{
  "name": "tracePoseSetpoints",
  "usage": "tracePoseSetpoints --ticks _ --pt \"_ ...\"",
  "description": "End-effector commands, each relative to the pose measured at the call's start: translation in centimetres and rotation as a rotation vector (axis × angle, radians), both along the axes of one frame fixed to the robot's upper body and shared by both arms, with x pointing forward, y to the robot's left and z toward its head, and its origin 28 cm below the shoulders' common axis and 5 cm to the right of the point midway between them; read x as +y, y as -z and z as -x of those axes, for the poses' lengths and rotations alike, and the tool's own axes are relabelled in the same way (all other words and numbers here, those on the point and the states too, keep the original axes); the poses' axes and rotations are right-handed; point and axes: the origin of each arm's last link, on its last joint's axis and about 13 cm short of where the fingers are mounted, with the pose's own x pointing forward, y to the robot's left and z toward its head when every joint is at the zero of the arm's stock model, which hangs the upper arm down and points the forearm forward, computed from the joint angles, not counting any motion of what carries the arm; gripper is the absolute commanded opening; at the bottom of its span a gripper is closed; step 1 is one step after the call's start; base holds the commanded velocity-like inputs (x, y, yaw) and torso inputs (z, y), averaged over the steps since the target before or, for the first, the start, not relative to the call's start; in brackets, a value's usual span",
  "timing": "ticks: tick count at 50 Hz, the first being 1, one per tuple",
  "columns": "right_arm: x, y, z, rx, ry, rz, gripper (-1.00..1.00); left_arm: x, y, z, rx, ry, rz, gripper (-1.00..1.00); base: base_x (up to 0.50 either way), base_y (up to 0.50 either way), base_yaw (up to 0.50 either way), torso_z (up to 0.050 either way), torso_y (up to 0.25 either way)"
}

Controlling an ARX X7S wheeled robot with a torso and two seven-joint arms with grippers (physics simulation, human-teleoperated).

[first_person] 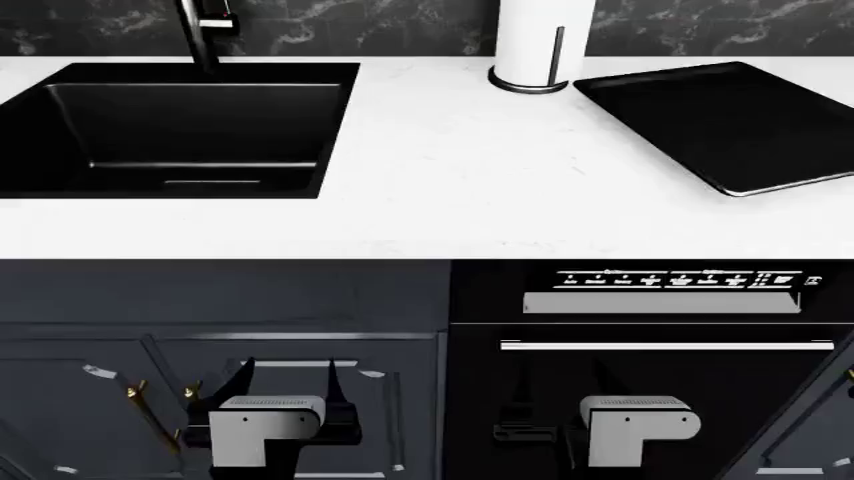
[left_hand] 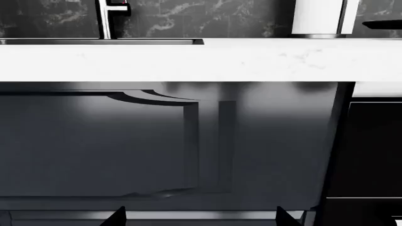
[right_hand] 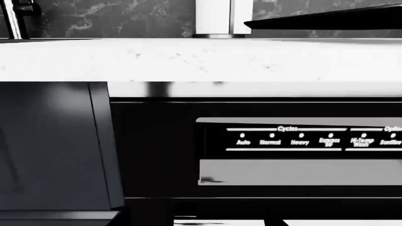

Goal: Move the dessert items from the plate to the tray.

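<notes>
Two pincers hang low in front of the cabinets, below the worktop's edge: the left gripper (first_person: 287, 385) with its two dark fingers spread apart and nothing between them, and the right gripper (first_person: 561, 395), whose fingers are dark against the dark dishwasher door — it looks spread and empty as well, though the head view is poor there. One tray (first_person: 727, 120) lies on the white countertop (first_person: 441, 190), up beyond the right gripper and a little to its outer side; its black floor shows bare in the part that is in view. No ice-cream cone can be seen in any of the three views. Above and beyond the left gripper sits one black sink (first_person: 174, 125) with one faucet (first_person: 203, 30) behind it. Between sink and tray stands one white paper-towel roll (first_person: 541, 40), close to the tray's corner. The countertop's front edge and the dishwasher (right_hand: 301, 141) control panel — one row of cycle labels — stand between the grippers and the tray.
</notes>
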Motion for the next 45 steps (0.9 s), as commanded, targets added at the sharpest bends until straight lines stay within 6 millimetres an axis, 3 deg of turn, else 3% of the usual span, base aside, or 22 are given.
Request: tracePoseSetpoints --ticks 1,25,45 --pt "0.0 0.0 0.0 -0.004 0.006 0.006 1.00 0.0 0.0 0.0 0.000 0.000 -0.001 1.00 0.00 0.00 0.00 0.000 0.000" --pt "0.6 -1.6 0.8 -0.065 -0.057 0.127 1.00 0.3 -1.1 0.2 -0.014 -0.006 -0.011 1.00 0.00 0.44 0.00 0.000 0.000" --pt "0.9 -1.7 1.1 -0.062 -0.099 0.145 1.00 0.5 -1.9 0.3 -0.010 -0.012 0.005 1.00 0.00 0.50 0.00 0.050 0.000"
